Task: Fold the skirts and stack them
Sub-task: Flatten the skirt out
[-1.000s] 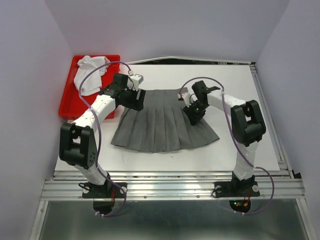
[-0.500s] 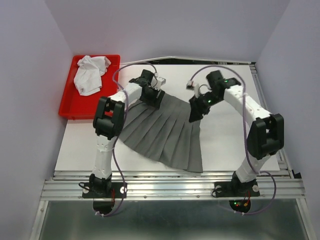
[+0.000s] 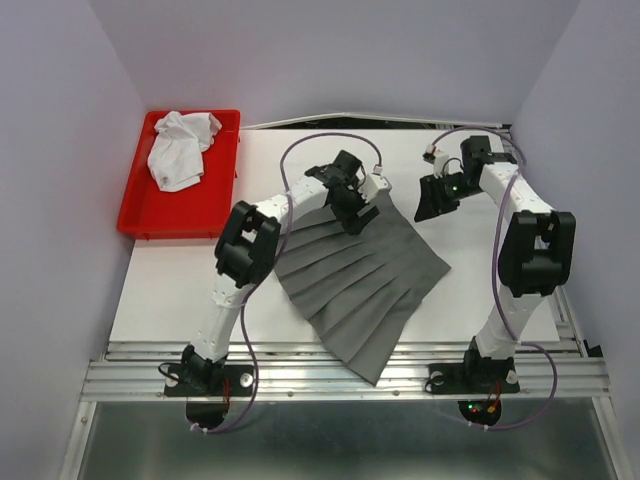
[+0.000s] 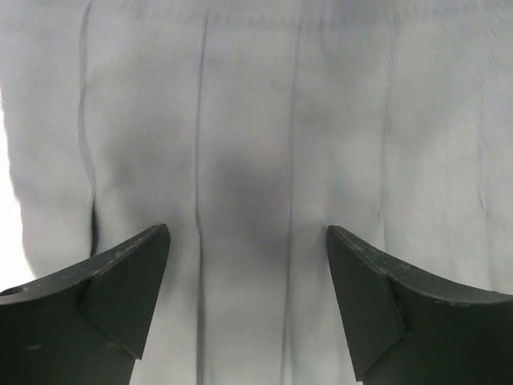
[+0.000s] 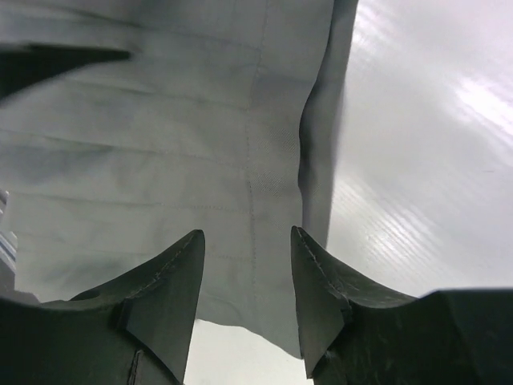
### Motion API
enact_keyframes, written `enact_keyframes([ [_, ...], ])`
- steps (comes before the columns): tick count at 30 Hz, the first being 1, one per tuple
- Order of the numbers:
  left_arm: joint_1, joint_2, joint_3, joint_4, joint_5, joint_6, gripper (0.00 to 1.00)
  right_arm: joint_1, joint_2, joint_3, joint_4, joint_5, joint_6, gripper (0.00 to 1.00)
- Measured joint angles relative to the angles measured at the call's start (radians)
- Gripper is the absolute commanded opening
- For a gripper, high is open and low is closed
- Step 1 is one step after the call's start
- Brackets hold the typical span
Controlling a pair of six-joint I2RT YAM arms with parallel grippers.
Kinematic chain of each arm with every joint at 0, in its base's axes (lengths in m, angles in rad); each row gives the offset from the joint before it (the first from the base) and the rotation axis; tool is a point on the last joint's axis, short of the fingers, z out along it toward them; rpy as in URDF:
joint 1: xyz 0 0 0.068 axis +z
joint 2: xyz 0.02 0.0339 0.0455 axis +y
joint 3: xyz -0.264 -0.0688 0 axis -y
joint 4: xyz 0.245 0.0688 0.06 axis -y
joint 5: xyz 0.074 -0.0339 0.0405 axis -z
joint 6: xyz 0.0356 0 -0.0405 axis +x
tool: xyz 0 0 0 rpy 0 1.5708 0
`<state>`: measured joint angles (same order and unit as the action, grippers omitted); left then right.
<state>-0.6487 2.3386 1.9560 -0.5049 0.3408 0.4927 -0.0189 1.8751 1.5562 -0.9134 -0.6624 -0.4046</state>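
Note:
The dark grey pleated skirt [image 3: 365, 285] lies flat and slantwise on the white table, one corner reaching the near edge. My left gripper [image 3: 358, 212] hovers over its far end, jaws wide open, with only pleated cloth [image 4: 248, 144] under them. My right gripper [image 3: 430, 203] is at the skirt's far right edge, jaws open, with the cloth's corner [image 5: 240, 160] below and nothing held. The white skirt [image 3: 180, 148] lies crumpled in the red tray [image 3: 215, 205] at the far left.
The white table [image 3: 500, 290] has bare surface right of the skirt and also at the left front. Purple cables loop over both arms. Grey walls close in the back and sides. A metal rail runs along the near edge.
The grey skirt has swung round and slid right, from lying square to lying slantwise. Both grippers have moved right along the far side.

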Motion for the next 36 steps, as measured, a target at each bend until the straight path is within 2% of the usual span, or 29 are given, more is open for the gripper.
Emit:
enact_keyframes([
  [3, 0.023, -0.129, -0.105, 0.013, 0.000, -0.002, 0.93, 0.017, 0.031, -0.043, 0.004, 0.004, -0.018, 0.51],
  [9, 0.062, -0.404, -0.196, 0.033, 0.033, -0.019, 0.89, 0.113, 0.061, -0.153, 0.025, 0.056, -0.063, 0.45],
  [13, 0.057, -0.588, -0.361, 0.050, 0.072, -0.047, 0.88, 0.163, 0.062, -0.258, 0.037, 0.098, -0.092, 0.42],
  [16, 0.055, -0.652, -0.497, 0.043, 0.092, -0.067, 0.86, 0.179, 0.021, -0.338, 0.030, 0.106, -0.105, 0.41],
  [21, 0.056, -0.650, -0.662, 0.014, 0.111, -0.089, 0.82, 0.232, -0.071, -0.457, -0.024, 0.112, -0.120, 0.41],
  [24, 0.060, -0.620, -0.681, 0.007, 0.124, -0.095, 0.81, 0.263, -0.077, -0.464, -0.080, 0.084, -0.137, 0.43],
  [26, 0.061, -0.574, -0.679, 0.018, 0.135, -0.095, 0.81, 0.274, -0.077, -0.443, -0.146, 0.007, -0.164, 0.46],
  [32, 0.063, -0.379, -0.591, -0.002, 0.153, -0.088, 0.81, 0.275, -0.053, -0.270, -0.280, -0.182, -0.193, 0.49],
  [36, 0.063, -0.298, -0.480, -0.008, 0.135, -0.056, 0.81, 0.256, -0.048, -0.174, -0.279, -0.194, -0.163, 0.49],
])
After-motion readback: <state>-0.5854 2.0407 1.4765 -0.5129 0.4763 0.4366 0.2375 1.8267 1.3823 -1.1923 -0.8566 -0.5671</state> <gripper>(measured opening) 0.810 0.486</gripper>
